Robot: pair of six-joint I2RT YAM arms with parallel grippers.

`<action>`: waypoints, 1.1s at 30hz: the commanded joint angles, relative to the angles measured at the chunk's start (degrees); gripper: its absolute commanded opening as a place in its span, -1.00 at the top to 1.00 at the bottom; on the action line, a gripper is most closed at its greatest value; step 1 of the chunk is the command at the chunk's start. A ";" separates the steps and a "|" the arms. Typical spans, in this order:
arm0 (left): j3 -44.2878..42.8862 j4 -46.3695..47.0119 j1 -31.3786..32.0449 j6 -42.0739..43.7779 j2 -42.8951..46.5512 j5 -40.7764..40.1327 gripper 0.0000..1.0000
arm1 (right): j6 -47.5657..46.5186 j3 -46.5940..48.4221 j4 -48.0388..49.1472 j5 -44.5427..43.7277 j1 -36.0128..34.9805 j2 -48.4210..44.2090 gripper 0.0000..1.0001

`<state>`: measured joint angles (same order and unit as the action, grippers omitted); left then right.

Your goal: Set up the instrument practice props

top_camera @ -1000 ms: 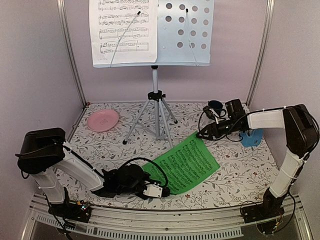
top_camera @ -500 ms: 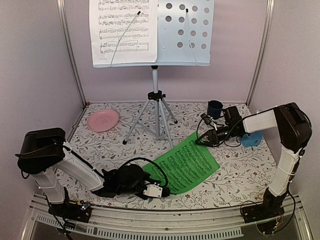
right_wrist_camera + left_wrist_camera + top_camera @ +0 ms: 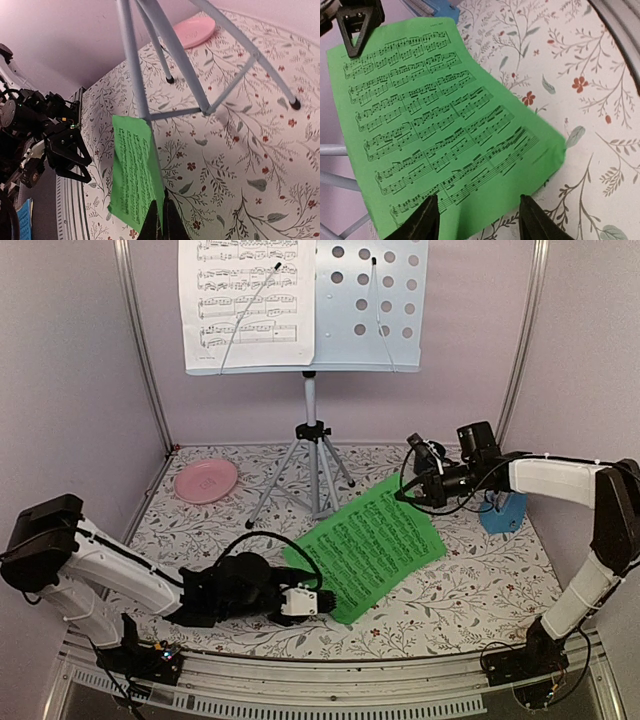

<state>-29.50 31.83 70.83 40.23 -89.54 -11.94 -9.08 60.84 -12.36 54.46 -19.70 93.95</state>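
item: green paper sheet-music page (image 3: 370, 545), held up off the floral-print table (image 3: 480, 580) near the pale perforated music stand (image 3: 312, 430). we note the right gripper (image 3: 161, 220) pinched onto its far corner, and the left gripper (image 3: 479, 220) parted, straddling its near edge.

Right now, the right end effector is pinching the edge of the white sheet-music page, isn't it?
Not white: the right end effector is pinching the edge of the green sheet-music page, as the right wrist view shows. The white page rests on the music stand.
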 commanded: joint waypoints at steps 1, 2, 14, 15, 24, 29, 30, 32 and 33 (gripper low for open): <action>-0.13 -7.81 0.60 -7.81 8.60 2.60 -0.13 | -3.44 6.61 -8.57 -4.63 -2.70 -7.89 1.00; -0.32 -9.44 0.59 -9.07 10.69 3.79 -0.13 | -4.12 7.68 -10.02 -5.86 -3.28 -8.75 1.00; -7.59 -17.26 -6.34 -25.37 20.76 12.25 -0.36 | -9.74 19.87 -23.67 -14.73 -11.58 -10.17 1.00; -8.49 -17.59 -7.13 -26.30 20.92 13.44 -0.36 | -9.88 20.46 -24.45 -15.54 -12.16 -9.93 1.00; -11.55 -18.33 -18.80 -35.79 22.74 34.40 -0.37 | -11.11 24.91 -28.88 -19.13 -16.41 -8.69 1.00; -14.82 -21.88 -21.70 -36.47 21.70 36.23 -0.38 | -11.85 26.69 -30.19 -19.74 -17.37 -8.61 1.00; -15.75 -22.95 -21.89 -36.26 21.09 36.16 -0.39 | -11.98 26.96 -30.43 -19.74 -17.55 -8.53 1.00; -17.49 -25.25 -22.06 -35.39 19.73 36.52 -0.39 | -12.30 27.86 -30.98 -19.85 -18.00 -8.42 1.00; -18.27 -26.27 -22.24 -34.88 18.89 36.67 -0.39 | -12.39 28.31 -31.25 -20.28 -18.31 -8.37 1.00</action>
<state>-44.07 10.72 49.69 5.43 -68.29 21.52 -20.27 86.39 -41.63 35.42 -37.01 84.99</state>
